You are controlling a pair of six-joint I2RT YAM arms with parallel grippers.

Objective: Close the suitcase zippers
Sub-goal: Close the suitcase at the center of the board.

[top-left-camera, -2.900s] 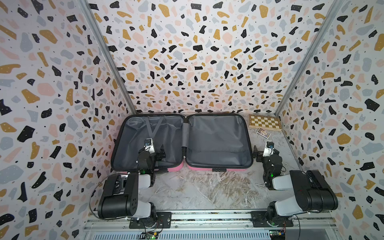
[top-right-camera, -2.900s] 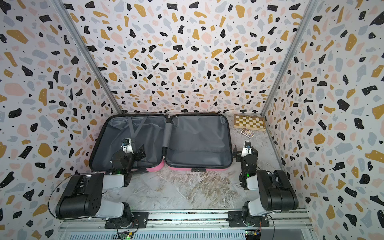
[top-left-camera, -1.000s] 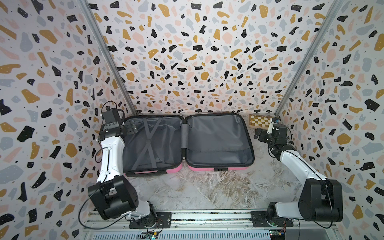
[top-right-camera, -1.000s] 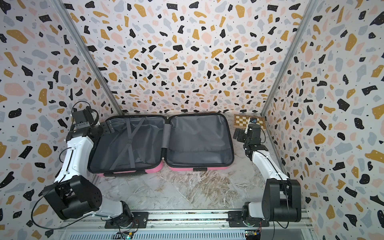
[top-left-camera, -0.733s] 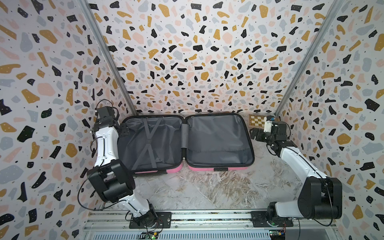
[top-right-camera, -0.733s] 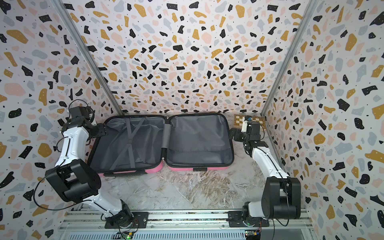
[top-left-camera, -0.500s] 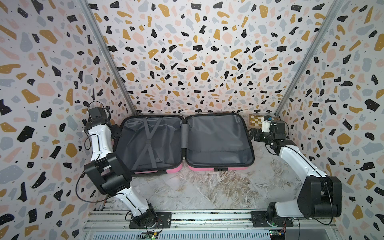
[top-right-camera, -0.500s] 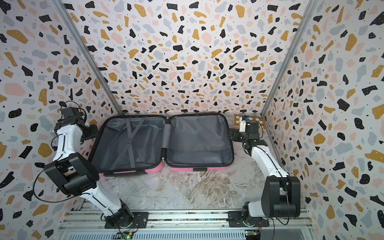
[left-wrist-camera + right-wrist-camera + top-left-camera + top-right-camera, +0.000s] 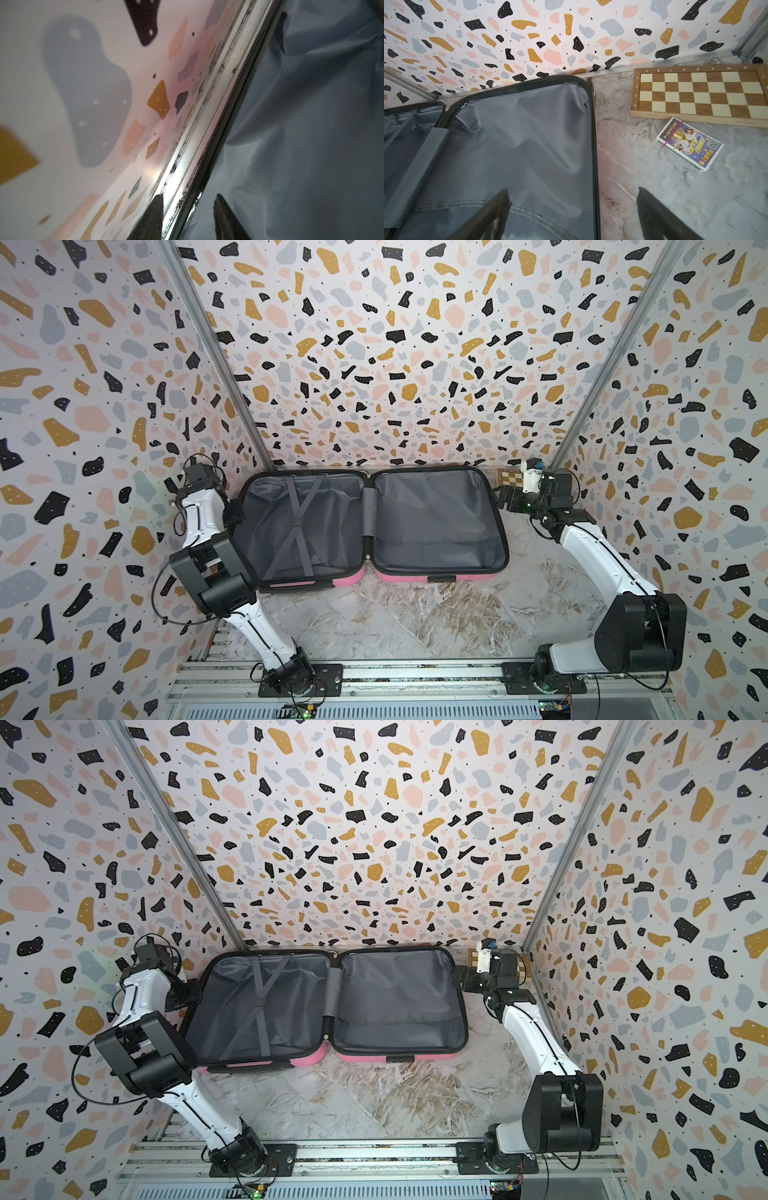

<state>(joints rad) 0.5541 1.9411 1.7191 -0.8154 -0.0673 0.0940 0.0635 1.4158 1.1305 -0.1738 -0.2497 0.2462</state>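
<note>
Marble surface (image 9: 415, 614). Suitcase (image 9: 436, 522): open flat at the back, hinge front-to-back. Left tool (image 9: 188, 196): part-narrowed, astride left rim. Right tool (image 9: 573, 189): wide, well above zippers (image 9: 595, 145) on right rim. I judge the left nearer.

Hot-pink suitcase (image 9: 370, 522) lay opened flat.
Both grey-lined halves faced up on the tabletop (image 9: 415, 622), close to the back wall (image 9: 395, 364); black zippers (image 9: 595, 145) ran unfastened around each rim.
</note>
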